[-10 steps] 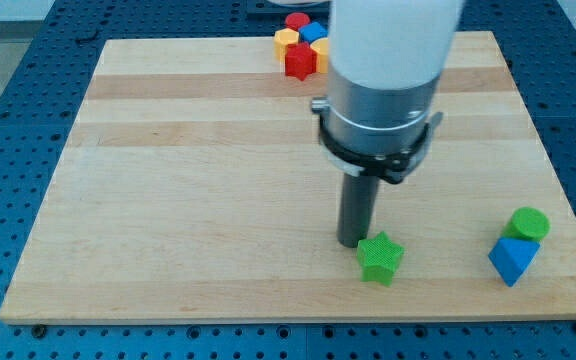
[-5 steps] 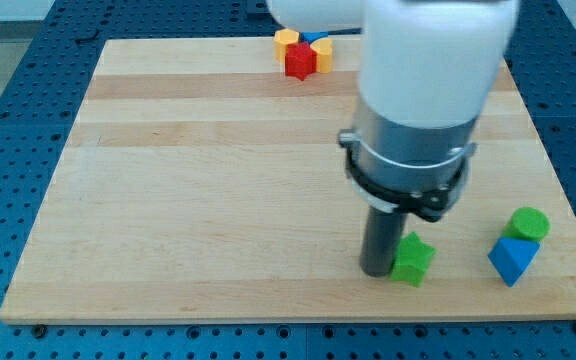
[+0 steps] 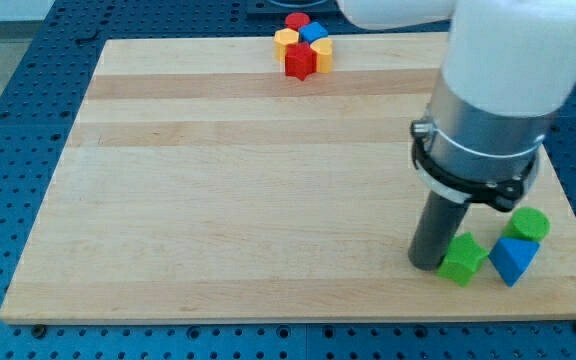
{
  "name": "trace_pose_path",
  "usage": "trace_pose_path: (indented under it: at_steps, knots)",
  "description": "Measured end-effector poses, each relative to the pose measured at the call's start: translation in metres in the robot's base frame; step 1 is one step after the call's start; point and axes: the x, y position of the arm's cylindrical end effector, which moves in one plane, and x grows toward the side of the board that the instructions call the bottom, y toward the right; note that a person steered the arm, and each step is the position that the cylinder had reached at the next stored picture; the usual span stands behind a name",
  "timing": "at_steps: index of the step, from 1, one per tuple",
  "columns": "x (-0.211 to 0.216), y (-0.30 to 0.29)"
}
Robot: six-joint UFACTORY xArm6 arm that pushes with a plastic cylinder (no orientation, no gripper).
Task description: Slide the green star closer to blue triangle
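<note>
Pressing against green star (image 3: 462, 259) from view's left: my tip (image 3: 427, 264), touching it. No jaws on end effector, plain rod, holds nothing. Green star near counter (image 3: 218, 200) bottom-right corner, just beside blue triangle (image 3: 513, 259). Green cylinder (image 3: 528, 225) touching triangle's upper side. Cluster by top edge: red star (image 3: 299, 61), yellow, red, blue blocks.

My tip (image 3: 429, 264) touches the green star (image 3: 462, 260) (its left side), beside the blue triangle (image 3: 512, 259).
</note>
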Motion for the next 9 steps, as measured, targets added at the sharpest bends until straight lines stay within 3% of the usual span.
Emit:
trace_pose_path:
  at_steps: [4,9]
  knots:
    - [0.035,-0.030]
    - [0.014,0.001]
